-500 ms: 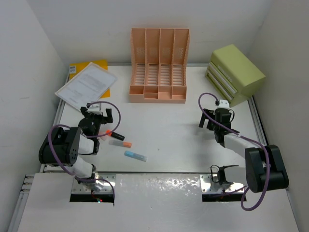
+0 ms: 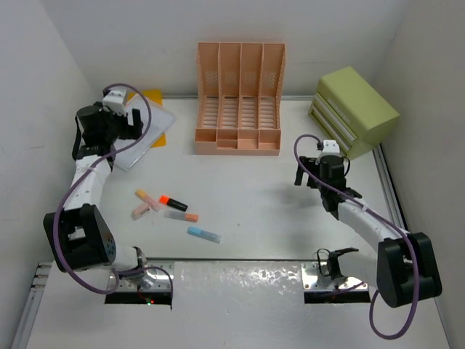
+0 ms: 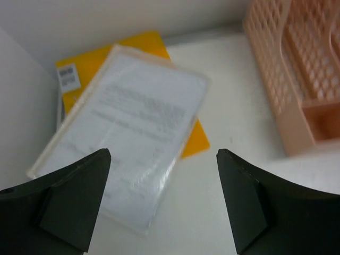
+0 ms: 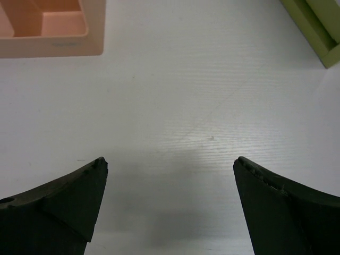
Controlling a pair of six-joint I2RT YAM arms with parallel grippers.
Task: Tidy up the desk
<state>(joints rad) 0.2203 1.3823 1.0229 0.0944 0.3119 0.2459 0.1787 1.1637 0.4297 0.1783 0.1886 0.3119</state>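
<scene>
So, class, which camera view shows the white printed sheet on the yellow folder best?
Left wrist: the sheet sits large and unobstructed, though slightly blurred. Top external shows it small, partly covered by the left gripper. Right wrist misses it.

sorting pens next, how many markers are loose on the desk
5, clustered left of centre: an orange-tipped one and a pink one side by side, a red-and-black one, a grey orange-capped one, a blue one closest to the near edge. More could hide under the papers.
</scene>
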